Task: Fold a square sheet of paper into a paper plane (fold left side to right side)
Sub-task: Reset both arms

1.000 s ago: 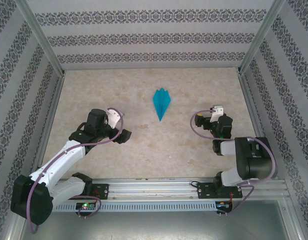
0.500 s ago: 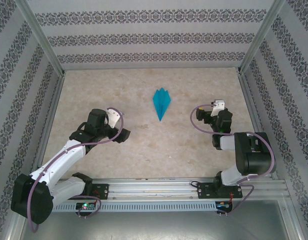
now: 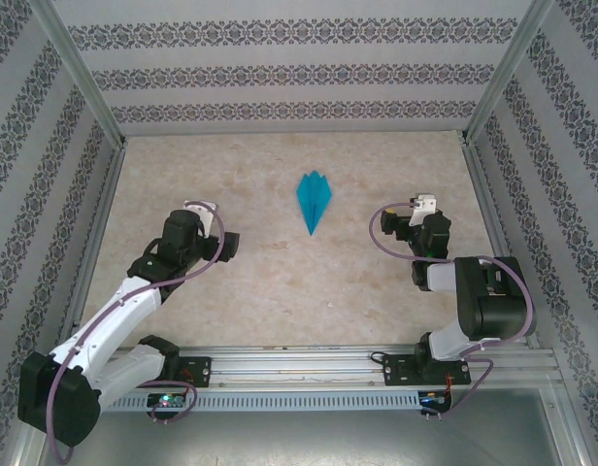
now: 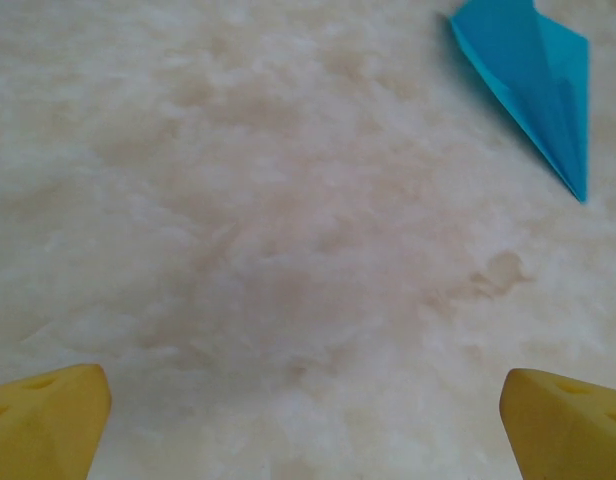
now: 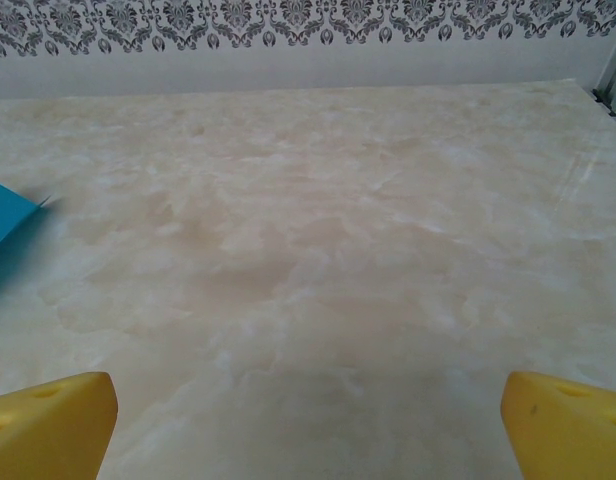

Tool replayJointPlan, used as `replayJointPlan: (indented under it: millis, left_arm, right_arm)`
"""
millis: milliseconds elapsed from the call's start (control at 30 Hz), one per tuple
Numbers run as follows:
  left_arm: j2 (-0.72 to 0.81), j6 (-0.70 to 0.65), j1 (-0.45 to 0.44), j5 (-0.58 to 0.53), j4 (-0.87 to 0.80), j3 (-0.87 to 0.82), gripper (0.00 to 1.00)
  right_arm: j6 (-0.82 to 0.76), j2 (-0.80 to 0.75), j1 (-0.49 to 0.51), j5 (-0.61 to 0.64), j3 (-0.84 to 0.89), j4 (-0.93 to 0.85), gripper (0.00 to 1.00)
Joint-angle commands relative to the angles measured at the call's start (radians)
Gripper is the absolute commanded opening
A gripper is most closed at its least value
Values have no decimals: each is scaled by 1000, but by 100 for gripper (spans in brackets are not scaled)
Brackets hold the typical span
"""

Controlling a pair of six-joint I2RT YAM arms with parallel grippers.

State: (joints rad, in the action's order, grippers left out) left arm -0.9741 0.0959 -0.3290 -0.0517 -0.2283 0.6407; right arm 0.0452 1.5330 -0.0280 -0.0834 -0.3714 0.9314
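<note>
The square sheet of paper lies folded into a narrow teal-blue paper plane [image 3: 314, 199] flat on the table's middle, its point toward the arms. It also shows at the top right of the left wrist view as the paper plane [image 4: 538, 80], and its edge shows at the left of the right wrist view as the paper plane [image 5: 6, 228]. My left gripper [image 3: 214, 241] hovers to the plane's lower left, open, yellow fingertips [image 4: 48, 415] wide apart over bare table. My right gripper [image 3: 414, 221] stands to the plane's right, open, with nothing between its fingertips [image 5: 563, 420].
The beige marbled table [image 3: 280, 282] is walled by patterned panels [image 3: 299, 73] at the back and both sides. A metal rail [image 3: 299, 364] carrying the arm bases runs along the near edge.
The left arm has drawn back to the left and turned its wrist, moving its gripper farther from the plane. The right gripper shifted slightly toward the far side, then held still. The plane has not moved.
</note>
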Motion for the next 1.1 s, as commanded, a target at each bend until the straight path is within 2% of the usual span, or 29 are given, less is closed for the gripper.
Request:
replayJointPlan:
  millis: [0,133,300,467,600,667,800,967,1067]
  left_arm:
    - [12,98,24,-150,103,-81,100]
    - [-8,108,70,-223,146,-127,100]
    - [-36,2,124,-251,218,-145,100]
    - [-87,-17,199,-151,396,-232,100]
    - [-144,-46,227,-74,630,-318,100]
    - [-169,-72,237,-38,686,-319,100]
    - [-266,-112,255,13,902,-338,100]
    - [-407,-138,277,95,1027,-289,100]
    - [-477,-160,287,114,1041,-253,100]
  right_arm:
    - [-3,-5,13,17,-6,10,98]
    - [-3,-5,13,17,-6,10,98]
    - [-4,-5,13,17,-6,10,98]
    - [-3,-5,13,19,-6,10,98]
    - [-4,-5,13,19,-6,10,98]
    - [-3,-5,13,19,-7,10,98]
    - [-3,-5,13,19,-7,10,98]
    - [-2,-5,13,19,-7,10,98]
    - [-4,-5,13,19,-8,10,98]
